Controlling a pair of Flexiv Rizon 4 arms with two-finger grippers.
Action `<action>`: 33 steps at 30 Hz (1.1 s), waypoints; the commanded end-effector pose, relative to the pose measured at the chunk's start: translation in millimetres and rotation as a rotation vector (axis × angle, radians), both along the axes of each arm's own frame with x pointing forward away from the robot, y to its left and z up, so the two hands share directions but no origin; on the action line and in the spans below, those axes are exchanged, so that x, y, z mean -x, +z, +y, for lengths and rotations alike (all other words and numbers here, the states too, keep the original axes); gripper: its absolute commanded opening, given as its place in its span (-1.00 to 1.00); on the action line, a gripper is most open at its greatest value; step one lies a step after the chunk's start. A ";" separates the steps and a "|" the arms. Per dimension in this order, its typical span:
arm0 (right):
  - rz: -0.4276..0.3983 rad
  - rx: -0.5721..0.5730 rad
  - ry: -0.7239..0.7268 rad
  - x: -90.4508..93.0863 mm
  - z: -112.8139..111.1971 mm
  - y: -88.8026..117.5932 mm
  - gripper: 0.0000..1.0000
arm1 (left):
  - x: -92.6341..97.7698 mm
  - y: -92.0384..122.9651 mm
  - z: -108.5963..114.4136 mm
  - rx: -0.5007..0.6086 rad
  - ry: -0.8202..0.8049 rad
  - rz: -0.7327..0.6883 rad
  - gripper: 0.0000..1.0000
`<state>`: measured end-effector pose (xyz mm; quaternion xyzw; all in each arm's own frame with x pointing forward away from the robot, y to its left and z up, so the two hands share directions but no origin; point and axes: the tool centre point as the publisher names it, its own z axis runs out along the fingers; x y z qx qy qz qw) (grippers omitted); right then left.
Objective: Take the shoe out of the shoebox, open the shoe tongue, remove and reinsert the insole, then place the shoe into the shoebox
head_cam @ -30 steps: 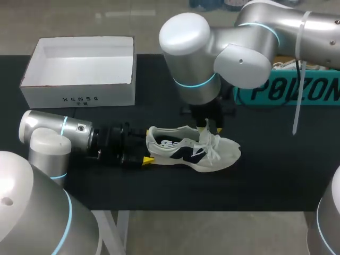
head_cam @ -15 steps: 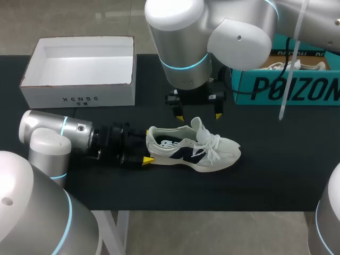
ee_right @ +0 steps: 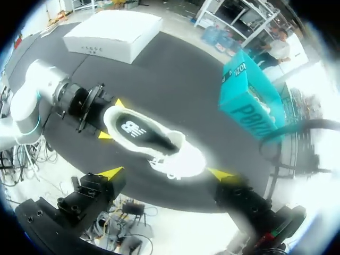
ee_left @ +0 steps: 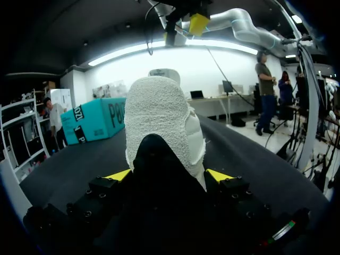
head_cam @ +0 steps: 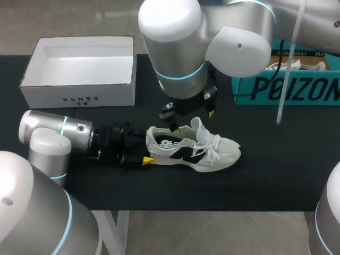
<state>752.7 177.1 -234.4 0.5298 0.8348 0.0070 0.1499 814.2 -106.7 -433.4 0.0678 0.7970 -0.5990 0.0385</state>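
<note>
Starting nearest: left arm (head_cam: pixel 58 133) lies low along the black tabletop (head_cam: pixel 265 175), coming in from the left side. Left end effector (head_cam: pixel 147 147) is pinching the heel of the shoe (head_cam: pixel 191 149). The left wrist view shows a yellow fingertip (ee_left: pixel 118 174) on each side of the heel, both against it.

Shoe sits on its sole on the tabletop, outside the shoebox. Heel faces the left arm, toe points toward the right side. White upper, dark side panels, white laces. Tongue (head_cam: pixel 197 126) stands up above the laces.

Just past the shoe: right arm (head_cam: pixel 175 48) comes in from the right and reaches past the middle. Right end effector (head_cam: pixel 191 121) hangs over the shoe's opening, fingers spread wide. In the head view one yellow tip overlaps the collar. The right wrist view shows the shoe ahead of the spread tips and apart from them.

Farther back, left: white shoebox (head_cam: pixel 79 98), open-topped, well apart from the shoe.

Farther back, right: teal box (head_cam: pixel 287 87), partly hidden by the right arm, with a pale second shoe (head_cam: pixel 297 66) showing inside it.
</note>
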 end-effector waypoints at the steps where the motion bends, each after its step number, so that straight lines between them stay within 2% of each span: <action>1: 0.088 0.042 0.559 -1.7 -6.4 -1.9 1.00 | -0.3 -2.1 0.3 0.000 0.000 0.000 -1.00; 11: 0.088 0.042 0.559 -1.7 -6.4 -1.9 1.00 | -0.3 -2.1 0.3 0.000 0.000 0.000 -1.00; 13: 0.072 0.043 0.639 -1.6 -1.3 -2.1 1.00 | -0.3 -2.1 0.3 0.000 0.000 0.000 -1.00; 15: 0.089 0.079 0.698 -1.2 1.8 -2.2 1.00 | -0.3 -2.1 0.3 0.000 0.000 0.000 -1.00; 19: 0.078 0.073 0.729 -1.2 4.9 -3.2 1.00 | -0.3 -2.1 0.3 0.000 0.000 0.000 -1.00; 24: 0.122 0.076 0.806 0.2 15.6 -9.5 1.00 | -0.3 -2.1 0.3 0.000 0.000 0.000 -1.00; 32: 0.160 0.109 0.775 -3.3 22.6 -24.2 1.00 | -0.3 -2.1 0.3 0.000 0.000 0.000 -1.00; 33: 0.162 0.105 0.777 -3.5 22.2 -25.3 0.76 | -0.3 -2.1 0.3 0.000 0.000 0.000 -1.00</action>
